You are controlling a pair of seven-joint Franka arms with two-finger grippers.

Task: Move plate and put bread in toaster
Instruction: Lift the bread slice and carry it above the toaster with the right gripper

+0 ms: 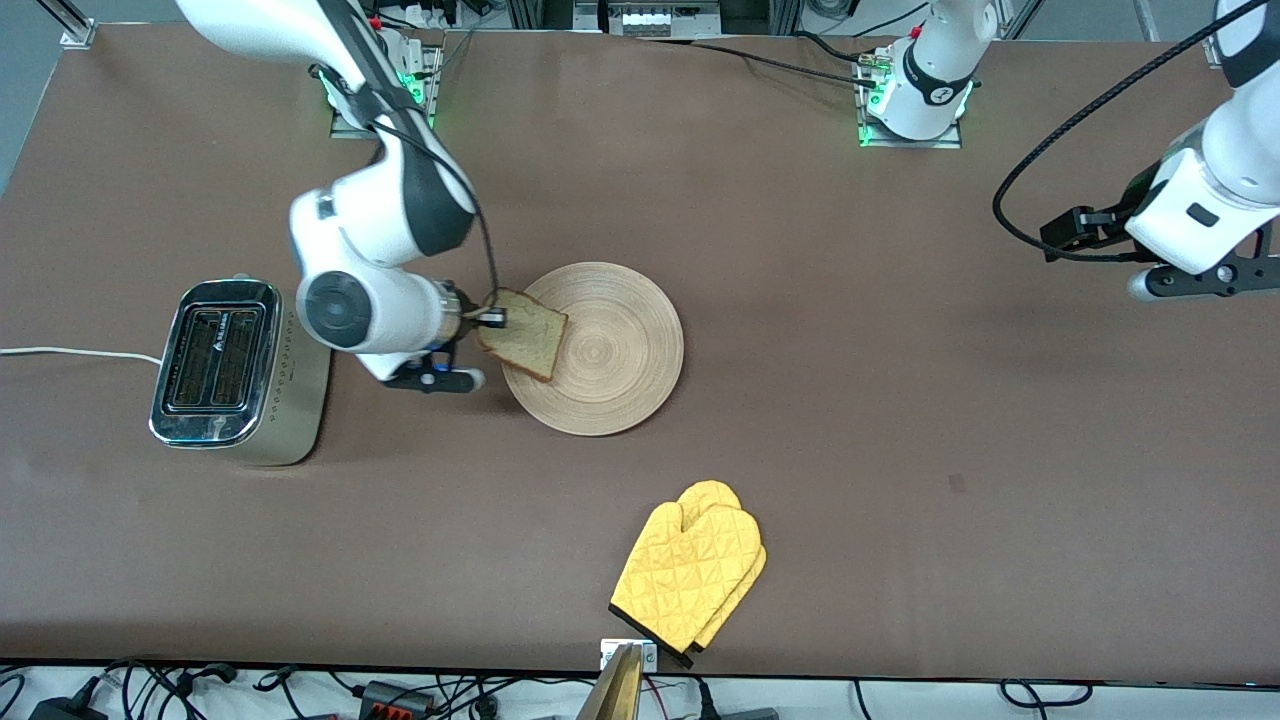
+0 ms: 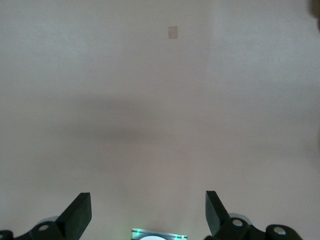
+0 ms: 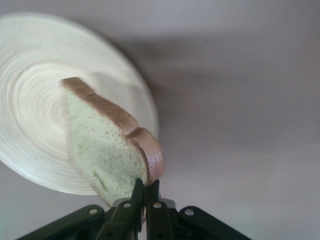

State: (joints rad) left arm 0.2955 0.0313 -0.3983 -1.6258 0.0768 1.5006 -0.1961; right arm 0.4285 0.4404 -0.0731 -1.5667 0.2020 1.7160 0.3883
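bread is light, soft, crumbly, so i grip it thin at the crust edge. my right gripper is pinched tight on that edge, slice lifted clear over the plate rim, on the toaster side. wrist tilted slightly, arm raised. left gripper waits, jaws wide and empty, at its own end of the table.
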